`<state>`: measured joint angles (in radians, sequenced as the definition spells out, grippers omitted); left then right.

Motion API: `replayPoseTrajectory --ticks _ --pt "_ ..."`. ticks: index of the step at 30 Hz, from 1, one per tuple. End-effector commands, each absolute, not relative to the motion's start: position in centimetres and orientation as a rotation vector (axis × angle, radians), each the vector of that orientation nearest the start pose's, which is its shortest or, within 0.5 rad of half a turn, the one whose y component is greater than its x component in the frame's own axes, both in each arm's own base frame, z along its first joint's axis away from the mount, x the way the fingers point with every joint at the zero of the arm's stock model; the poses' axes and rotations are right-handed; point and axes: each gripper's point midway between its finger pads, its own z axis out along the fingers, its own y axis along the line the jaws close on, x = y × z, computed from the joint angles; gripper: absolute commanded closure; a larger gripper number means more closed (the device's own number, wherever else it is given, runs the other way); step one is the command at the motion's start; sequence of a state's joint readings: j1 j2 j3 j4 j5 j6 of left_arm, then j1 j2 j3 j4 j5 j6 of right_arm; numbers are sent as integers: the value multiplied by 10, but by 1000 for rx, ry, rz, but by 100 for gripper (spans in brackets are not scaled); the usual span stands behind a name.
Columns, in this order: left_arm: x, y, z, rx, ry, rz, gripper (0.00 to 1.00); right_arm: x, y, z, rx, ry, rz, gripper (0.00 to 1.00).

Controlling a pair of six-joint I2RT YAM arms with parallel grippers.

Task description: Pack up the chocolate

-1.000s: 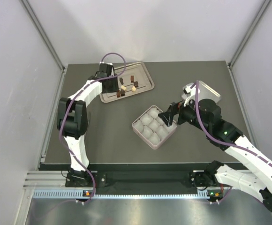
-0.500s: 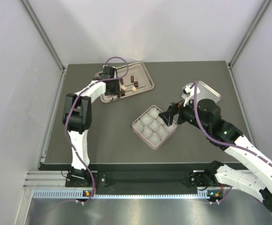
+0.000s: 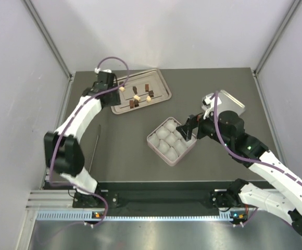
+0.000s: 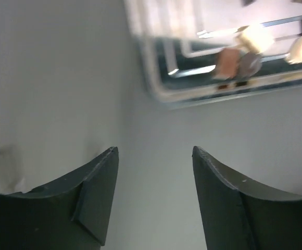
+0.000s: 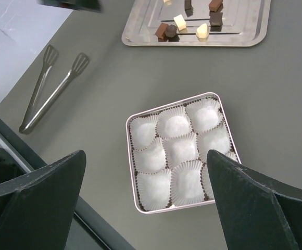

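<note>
Chocolate pieces (image 3: 140, 96), dark and cream, lie on the steel tray (image 3: 159, 82) at the bench's (image 3: 218, 83) 11 o'clock; the paper-cupped box (image 5: 128, 166) sits at its 5 o'clock. Left pincer (image 4: 153, 156) and right pincer (image 5: 146, 153) gape empty. Pieces probably light, rigid, smooth, easily marred: grip opposite flat sides gently.

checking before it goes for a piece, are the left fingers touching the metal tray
Apart. The left wrist view shows bare table between the left gripper's open fingers and the metal tray's near rim.
</note>
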<state>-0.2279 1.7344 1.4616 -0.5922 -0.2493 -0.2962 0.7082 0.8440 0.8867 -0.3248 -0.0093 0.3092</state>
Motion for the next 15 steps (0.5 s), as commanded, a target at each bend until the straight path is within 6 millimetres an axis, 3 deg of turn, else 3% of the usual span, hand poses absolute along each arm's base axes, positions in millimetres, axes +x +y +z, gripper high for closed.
replayPoseTrajectory --ticks 1,3,6,8,12,15 --pt "371 -18 167 -294 2452 294 35 231 215 280 -365 1841 733 0" --pt "341 -1 163 -369 2479 317 32 230 216 280 -363 1837 742 0" --pt "305 11 147 -455 2519 292 16 228 217 278 -355 1846 759 0" --pt "293 19 142 -516 2522 294 9 226 218 279 -351 1846 776 0" --pt "279 11 119 -501 2588 222 15 221 217 286 -346 1829 805 0" --pt "283 4 105 -485 2602 171 22 217 212 289 -343 1818 798 0"
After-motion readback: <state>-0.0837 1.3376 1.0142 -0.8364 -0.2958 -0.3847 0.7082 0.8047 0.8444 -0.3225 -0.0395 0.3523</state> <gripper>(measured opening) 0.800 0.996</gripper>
